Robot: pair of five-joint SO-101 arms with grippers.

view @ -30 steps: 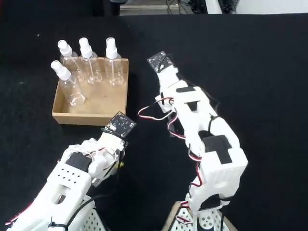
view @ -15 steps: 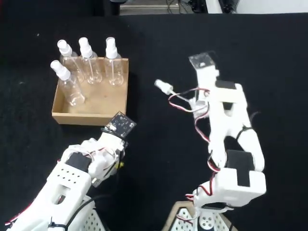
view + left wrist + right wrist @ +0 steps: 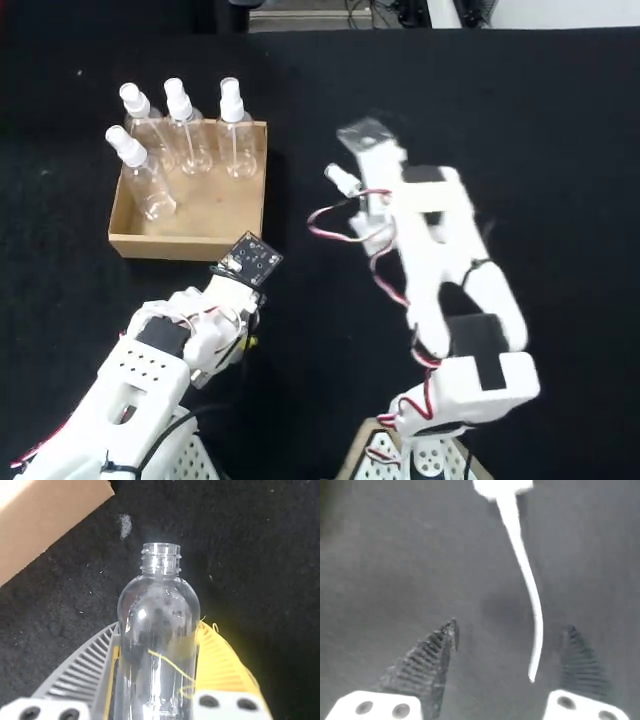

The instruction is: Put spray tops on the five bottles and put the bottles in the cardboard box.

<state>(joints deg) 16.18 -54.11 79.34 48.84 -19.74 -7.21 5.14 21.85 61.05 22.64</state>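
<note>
The left gripper [image 3: 159,630] is clamped on a clear bottle [image 3: 159,595], one ribbed finger [image 3: 95,655] pressed to each side of the body, with yellow tape [image 3: 220,660] on one of them. The bottle points away from the wrist and its threaded neck [image 3: 160,557] is bare, with no spray top on it. Just past the neck is black cloth [image 3: 250,555], and a corner of the box [image 3: 45,515] shows close by. The right gripper [image 3: 510,627] is spread wide and grips nothing; its two dark toothed fingers [image 3: 432,655] stand apart above the cloth. A spray top [image 3: 502,487] lies on the cloth ahead of them, and its thin white tube [image 3: 522,565] runs back toward the gripper and ends between the fingertips, nearer one of them; whether it touches that finger I cannot tell. From above, the right arm [image 3: 430,230] reaches over the middle of the table with the spray top [image 3: 343,180] just beside its wrist, on the side facing the box. The left arm [image 3: 150,370] sits near the front edge, its wrist just short of the box [image 3: 185,245]. In the box stand four capped bottles [image 3: 190,140]: three in a row at the far wall and one nearer, by the outer side wall.
</note>
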